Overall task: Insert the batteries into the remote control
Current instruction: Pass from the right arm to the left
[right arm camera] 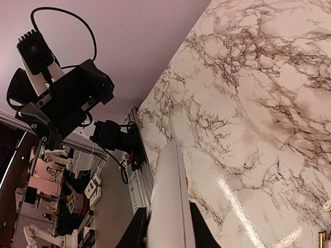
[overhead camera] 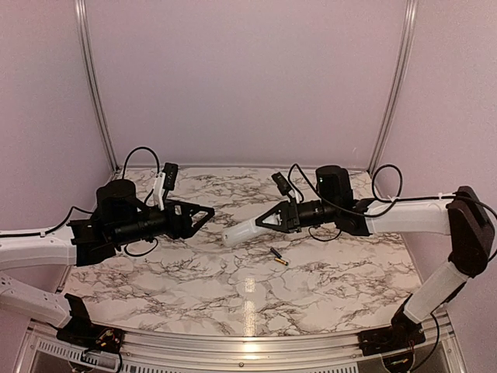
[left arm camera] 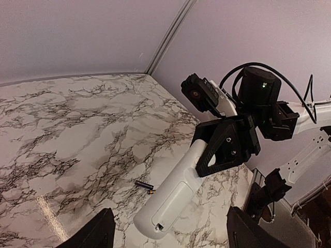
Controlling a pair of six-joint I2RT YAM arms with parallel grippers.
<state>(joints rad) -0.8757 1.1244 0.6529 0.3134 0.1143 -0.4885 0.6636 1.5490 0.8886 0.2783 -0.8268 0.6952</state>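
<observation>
White remote control (overhead camera: 239,233) | right claw (overhead camera: 265,221) gripping, horizontal | left claw (overhead camera: 211,211) agape

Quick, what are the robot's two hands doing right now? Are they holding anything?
Left hand: open, holding nothing.
Right hand: closed on the remote control.
</observation>
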